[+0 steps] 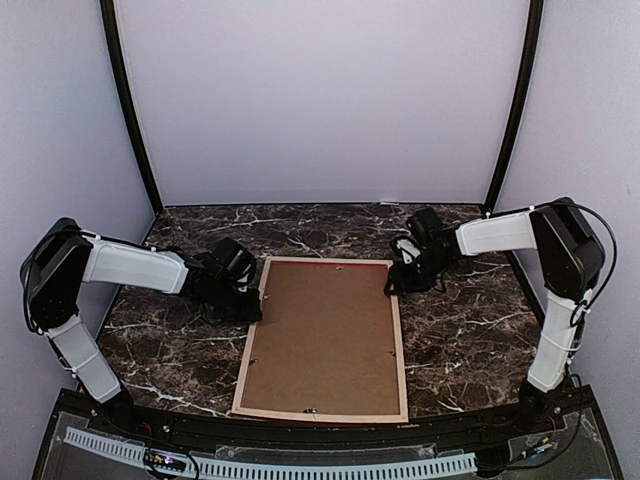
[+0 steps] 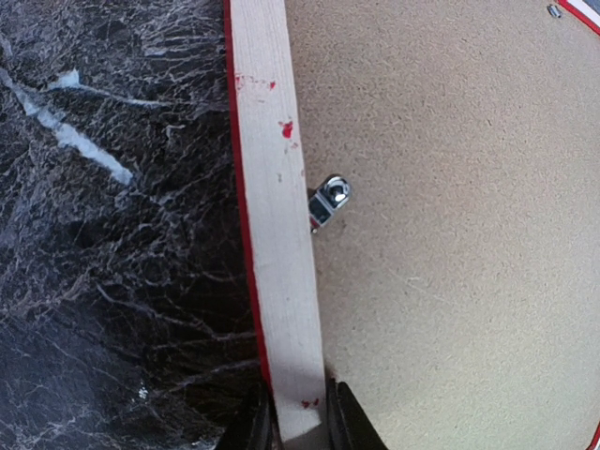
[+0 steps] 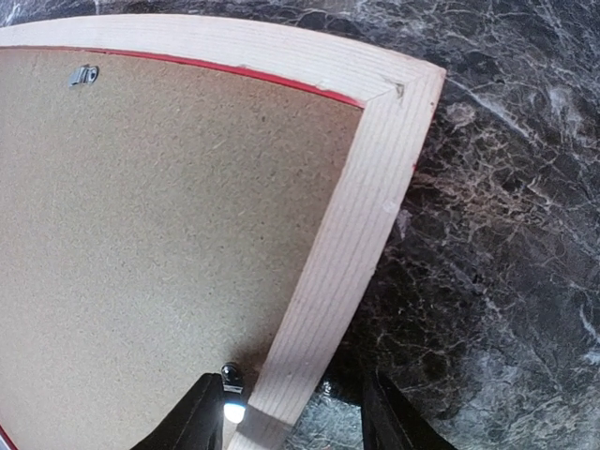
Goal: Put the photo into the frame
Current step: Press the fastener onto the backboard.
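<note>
The frame lies face down on the marble table, its pale wood back up and a thin red edge showing. A brown backing board fills it. The photo is hidden. My left gripper is at the frame's left rail near the far end. In the left wrist view that gripper is shut on the rail, one finger on each side. My right gripper stands open astride the right rail near the far right corner, with marble showing between the rail and its outer finger.
Small metal retaining clips sit along the inner edge of the frame on the backing board. Dark marble table surrounds the frame. Enclosure walls and black posts stand behind and at both sides.
</note>
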You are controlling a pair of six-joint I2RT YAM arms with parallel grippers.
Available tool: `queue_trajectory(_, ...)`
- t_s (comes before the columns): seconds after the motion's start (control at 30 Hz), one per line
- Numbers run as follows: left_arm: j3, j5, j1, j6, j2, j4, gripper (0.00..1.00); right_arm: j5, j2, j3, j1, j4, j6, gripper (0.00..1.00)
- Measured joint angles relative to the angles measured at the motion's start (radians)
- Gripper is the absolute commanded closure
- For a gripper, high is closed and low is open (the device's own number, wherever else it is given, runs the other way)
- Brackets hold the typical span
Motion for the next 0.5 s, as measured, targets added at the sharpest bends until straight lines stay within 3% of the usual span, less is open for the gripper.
queue_trajectory(0.5, 0.0, 0.0, 0.0, 0.0, 0.0, 0.0, 0.78, 0.075, 0.003, 0.014, 0.032, -0.012, -0.04, 0.5)
